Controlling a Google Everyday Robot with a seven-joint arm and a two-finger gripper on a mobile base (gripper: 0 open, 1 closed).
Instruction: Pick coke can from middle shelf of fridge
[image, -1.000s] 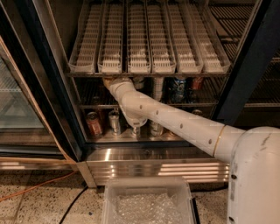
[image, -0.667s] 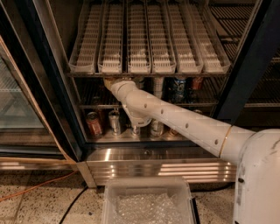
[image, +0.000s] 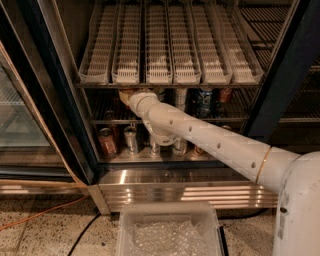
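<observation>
Camera view looks into the large dark-framed display fridge with its ribbed steel base. The robot's white arm reaches in from the lower right, slanting up to the left. The gripper sits at the left end of the dark wire middle shelf, tucked just under the rack of white slotted plastic lanes. Whether it is open or closed I cannot tell from here.

The small red coke can stands upright at the right end of that middle shelf, well apart from the gripper, with a blue-and-white can just to its left. On the shelf below stand a dull orange-brown can and a silver can. A clear plastic bin sits on the speckled floor in front.
</observation>
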